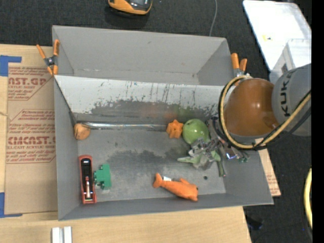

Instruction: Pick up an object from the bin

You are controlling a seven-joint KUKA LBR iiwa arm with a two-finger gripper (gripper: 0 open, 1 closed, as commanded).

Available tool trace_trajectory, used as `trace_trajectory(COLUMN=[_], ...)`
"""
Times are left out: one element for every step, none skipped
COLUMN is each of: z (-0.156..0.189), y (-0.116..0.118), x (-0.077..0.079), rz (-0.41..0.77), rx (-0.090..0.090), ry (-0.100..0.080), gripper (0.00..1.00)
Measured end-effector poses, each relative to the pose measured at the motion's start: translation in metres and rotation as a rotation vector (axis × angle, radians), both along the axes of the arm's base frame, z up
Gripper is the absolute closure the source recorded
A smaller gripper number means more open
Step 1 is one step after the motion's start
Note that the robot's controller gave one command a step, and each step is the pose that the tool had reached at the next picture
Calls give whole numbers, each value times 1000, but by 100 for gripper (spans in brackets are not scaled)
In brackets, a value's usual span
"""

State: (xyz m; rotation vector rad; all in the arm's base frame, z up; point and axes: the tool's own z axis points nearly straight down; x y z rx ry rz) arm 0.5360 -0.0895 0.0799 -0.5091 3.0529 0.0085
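At the right end of the bin [142, 59] we see the gripper [218, 154] down low under the arm's orange cover [250, 108], right against a spiky grey-green toy [197, 157] on the floor. Whether its grasp is released or clenched there we cannot tell, as dark metal and toy run together. A green ball [194, 131] sits just behind the toy, touching or nearly so, with a small orange piece [174, 129] beside it. An orange fish-like toy [177, 187] lies nearer the front wall, apart from these. Well off to the left are a red-and-black tool [86, 179], a little green block [103, 176] and a tan lump [81, 131].

We judge the step to be the grasp itself, at the grey-green toy. The next move calls for a firm hold on that uneven shape, then a straight lift clear of the ball and the right wall.
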Motion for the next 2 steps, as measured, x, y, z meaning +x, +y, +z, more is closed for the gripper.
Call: trace_trajectory(z=[-3, -5], y=[61, 108], x=[-11, -9], rz=[-61, 221], rx=[-1, -18], ry=[-6, -14], gripper=[100, 100])
